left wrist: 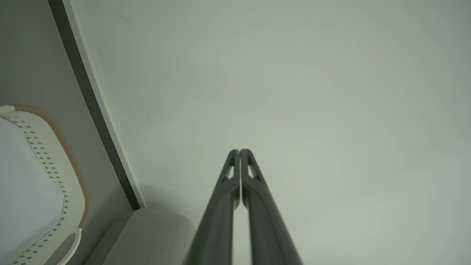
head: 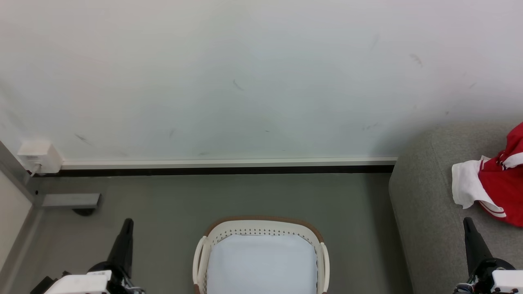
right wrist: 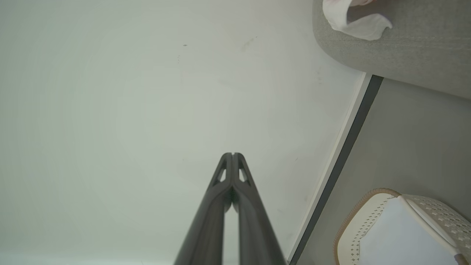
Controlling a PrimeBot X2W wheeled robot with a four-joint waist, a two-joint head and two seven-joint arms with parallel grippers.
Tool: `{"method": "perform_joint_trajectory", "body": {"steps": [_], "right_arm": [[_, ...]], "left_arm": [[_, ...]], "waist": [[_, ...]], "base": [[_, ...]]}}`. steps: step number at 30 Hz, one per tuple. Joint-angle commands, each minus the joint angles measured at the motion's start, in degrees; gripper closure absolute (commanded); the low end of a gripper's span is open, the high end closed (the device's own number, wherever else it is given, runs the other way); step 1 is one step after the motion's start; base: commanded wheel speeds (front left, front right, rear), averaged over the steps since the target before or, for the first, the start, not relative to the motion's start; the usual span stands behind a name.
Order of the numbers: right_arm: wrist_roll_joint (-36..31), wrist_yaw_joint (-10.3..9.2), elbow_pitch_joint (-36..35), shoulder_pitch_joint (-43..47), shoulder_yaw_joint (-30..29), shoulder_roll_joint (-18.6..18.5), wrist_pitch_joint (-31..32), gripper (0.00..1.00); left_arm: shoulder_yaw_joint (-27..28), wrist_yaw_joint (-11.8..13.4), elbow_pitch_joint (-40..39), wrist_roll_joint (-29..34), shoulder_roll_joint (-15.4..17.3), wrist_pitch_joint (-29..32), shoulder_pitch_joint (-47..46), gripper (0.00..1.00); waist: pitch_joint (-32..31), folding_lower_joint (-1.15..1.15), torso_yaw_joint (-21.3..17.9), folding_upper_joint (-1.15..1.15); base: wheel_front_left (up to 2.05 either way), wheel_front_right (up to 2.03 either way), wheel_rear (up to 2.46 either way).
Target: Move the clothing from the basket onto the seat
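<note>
The clothing (head: pixel 503 183), red with white panels and thin stripes, lies on the grey seat (head: pixel 429 220) at the right edge of the head view; a white fold of the clothing (right wrist: pixel 353 20) shows on the seat (right wrist: pixel 404 48). The cream basket (head: pixel 261 226) stands on the floor at bottom centre, showing just its pale lining. Its rim also appears as basket (left wrist: pixel 59 158) and basket (right wrist: pixel 368 221). My left gripper (head: pixel 128 222) is shut and holds nothing, left of the basket. Over the seat's front, my right gripper (head: pixel 468 221) is shut on nothing. Shut fingertips show at left gripper (left wrist: pixel 239 151) and right gripper (right wrist: pixel 232 154).
A white wall (head: pixel 245 81) with a pale skirting and dark strip (head: pixel 229 167) runs behind the basket. A small white box (head: pixel 40 157) with a cable sits at the wall's left end, beside a grey metal bracket (head: pixel 71 200). Grey floor (head: pixel 163 204) lies around the basket.
</note>
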Motion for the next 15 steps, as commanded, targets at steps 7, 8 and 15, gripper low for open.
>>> {"method": "perform_joint_trajectory", "body": {"steps": [7,8,15], "right_arm": [[0.1,-0.12,-0.2,-0.7,-0.2,-0.4,0.2,1.0],[0.1,-0.12,-0.2,-0.7,-0.2,-0.4,0.2,1.0],[0.1,-0.12,-0.2,-0.7,-0.2,-0.4,0.2,1.0]], "left_arm": [[0.1,-0.2,-0.2,-0.8,0.3,0.2,-0.4,1.0],[0.1,-0.2,-0.2,-0.8,0.3,0.2,-0.4,1.0],[0.1,-0.2,-0.2,-0.8,0.3,0.2,-0.4,1.0]], "waist": [[0.0,0.0,0.0,0.0],[0.0,0.0,0.0,0.0],[0.0,0.0,0.0,0.0]], "base": [[0.0,0.0,0.0],[0.0,0.0,0.0],[0.0,0.0,0.0]]}}
